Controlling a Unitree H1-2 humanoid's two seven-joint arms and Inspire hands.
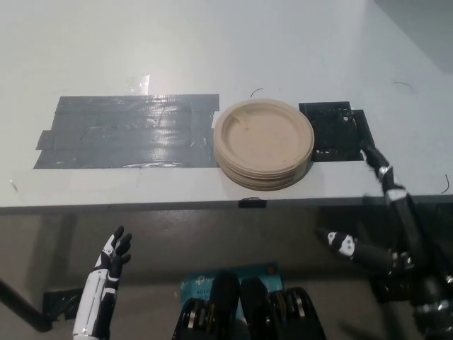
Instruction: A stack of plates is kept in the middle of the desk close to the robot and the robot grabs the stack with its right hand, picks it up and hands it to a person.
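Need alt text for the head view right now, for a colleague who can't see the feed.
A stack of plates sits untouched near the desk edge. The open black right hand reaches beside it; the white left hand rests open below.

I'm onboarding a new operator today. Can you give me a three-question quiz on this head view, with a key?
1. True or false: the right hand already holds the stack of plates.
2. What lies on the desk left of the stack? A) grey tape patch B) a cup C) a book
3. Fill in: the white left hand is below the desk edge, fingers apart, holding ____.

Key: 1 false, the right hand is open, right of the stack, apart from it. 2 A, the grey tape patch. 3 nothing.
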